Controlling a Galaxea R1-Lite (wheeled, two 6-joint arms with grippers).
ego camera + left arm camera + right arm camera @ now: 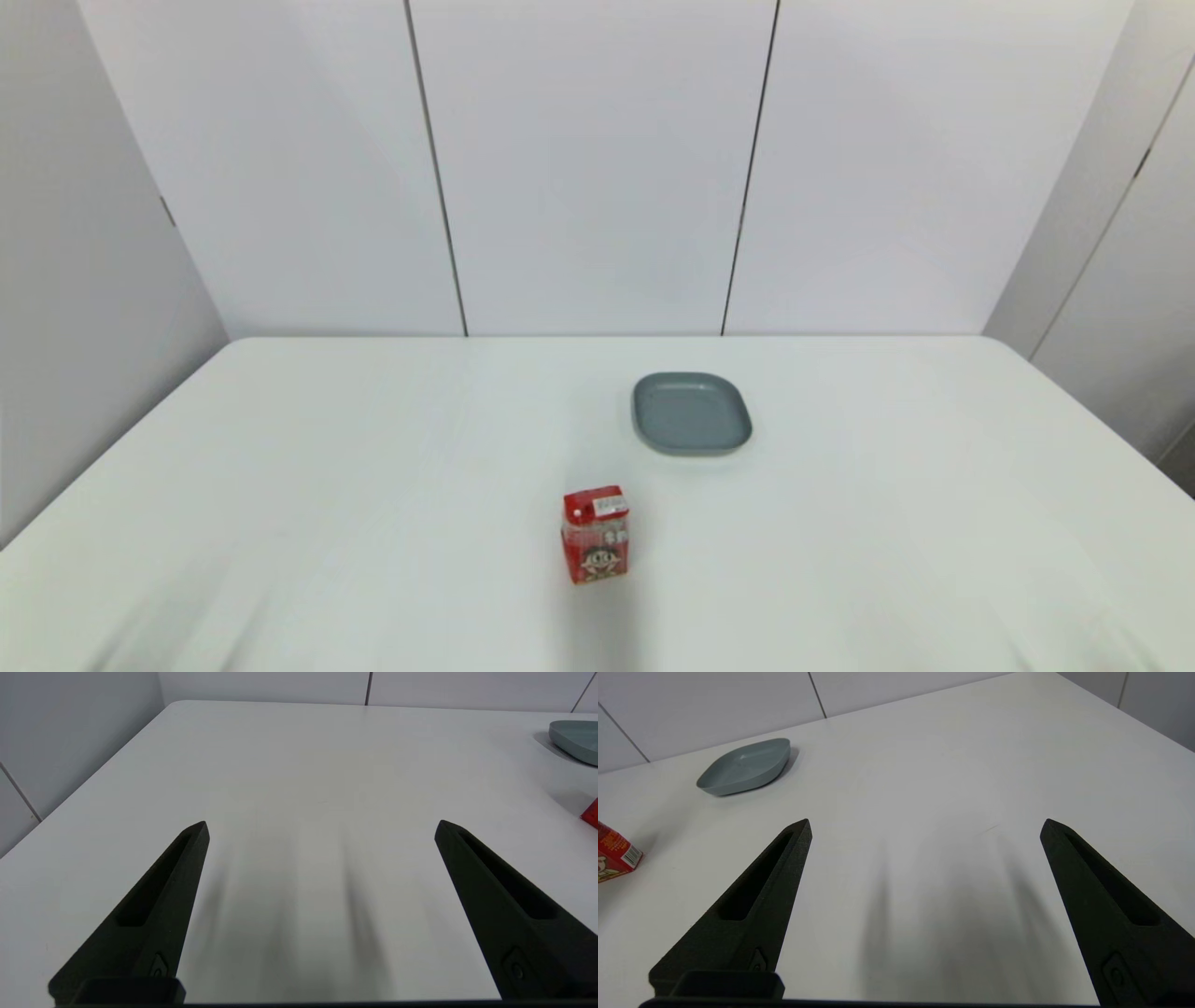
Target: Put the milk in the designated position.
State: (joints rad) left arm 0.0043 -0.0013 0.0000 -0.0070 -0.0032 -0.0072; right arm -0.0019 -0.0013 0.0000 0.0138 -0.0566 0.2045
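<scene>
Desk [373,485]: white; head view shows neither arm.
Plate [692,413]: grey, right of centre.
Milk [596,535]: lower centre, upright, long axis vertical, face toward camera.
Left gripper [322,828]: wrist view only, jaws spread.
Right gripper [924,826]: likewise spread.

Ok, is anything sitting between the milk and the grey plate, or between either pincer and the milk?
Nothing visible. Only bare table lies between the milk and the plate. The open left pincer and right pincer also face only bare table.
</scene>
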